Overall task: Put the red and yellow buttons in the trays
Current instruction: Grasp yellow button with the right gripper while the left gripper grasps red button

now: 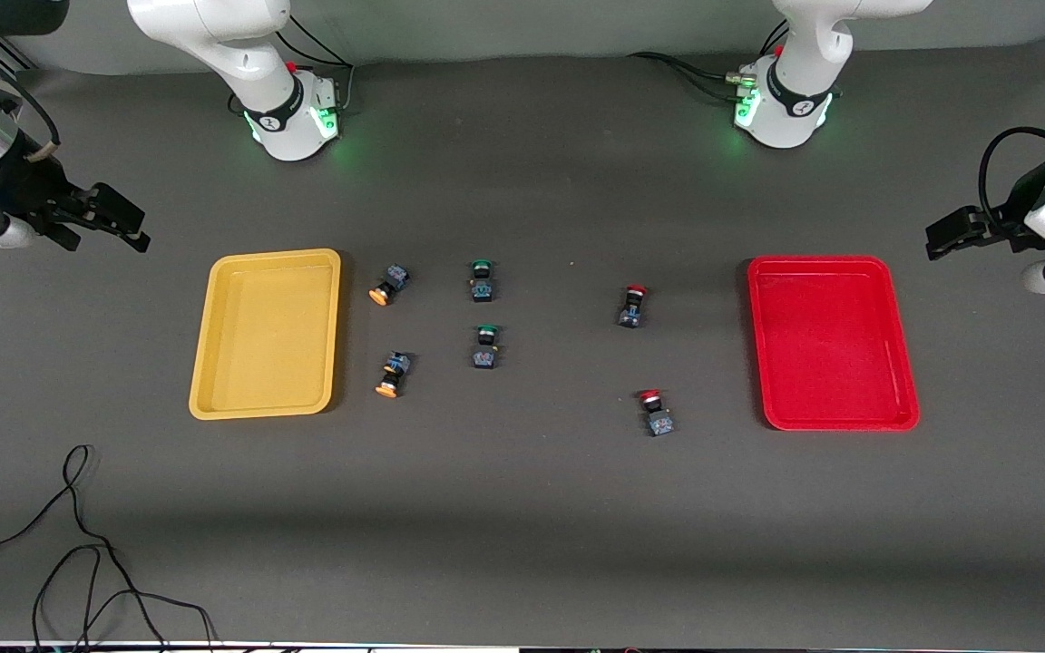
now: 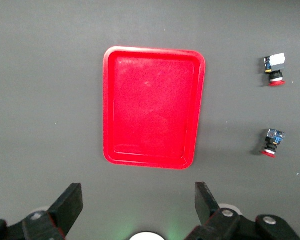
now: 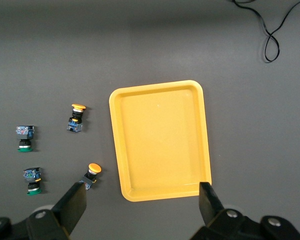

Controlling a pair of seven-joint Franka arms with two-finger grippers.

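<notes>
With all six capped buttons lying mid-counter between the empty yellow tray [image 1: 266, 334] and red tray [image 1: 831, 342], each wide-open, empty hand, right hand [image 1: 96, 220] and left hand [image 1: 958, 238], should probably descend squarely over its nearest button's body.

We see a dark grey matte table surface [image 1: 522, 508] filling nearly the whole front view, evenly lit, with a softer shadow band across the part nearest the camera. A thin black loose cable [image 1: 78, 544] coils on it at the near corner toward the right arm's end. A pale grey wall strip [image 1: 532, 23] runs along the top edge.
</notes>
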